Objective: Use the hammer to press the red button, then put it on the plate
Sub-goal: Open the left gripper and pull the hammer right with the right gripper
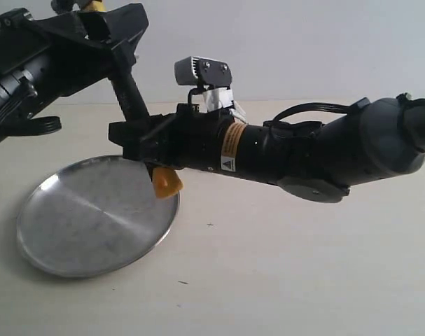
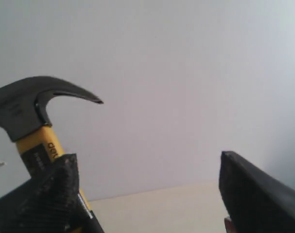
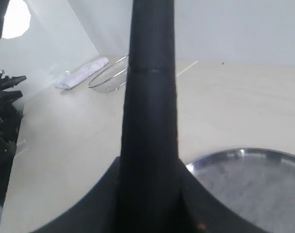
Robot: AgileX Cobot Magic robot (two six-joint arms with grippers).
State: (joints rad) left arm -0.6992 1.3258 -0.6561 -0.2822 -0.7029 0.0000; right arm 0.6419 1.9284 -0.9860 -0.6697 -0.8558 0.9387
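The hammer (image 1: 131, 94) stands steeply tilted between the two arms, its black handle (image 3: 151, 97) rising out of my right gripper (image 3: 149, 182), which is shut on it. Its yellow looped end (image 1: 166, 183) hangs below my right gripper (image 1: 136, 136), over the rim of the silver plate (image 1: 93, 224). My left gripper (image 2: 147, 167) is open, jaws wide apart; the dark claw head (image 2: 26, 102) and yellow neck (image 2: 43, 148) run past one finger (image 2: 52, 194). In the exterior view the left gripper (image 1: 107, 28) sits around the hammer's top. The red button is hidden.
The plate (image 3: 254, 182) lies on the pale table just beside the right gripper. A wire basket (image 3: 111, 75) and a white cloth roll (image 3: 84, 70) lie further off. Black equipment (image 3: 4, 111) stands past the table's edge. The right arm (image 1: 303, 150) stretches across the table's middle.
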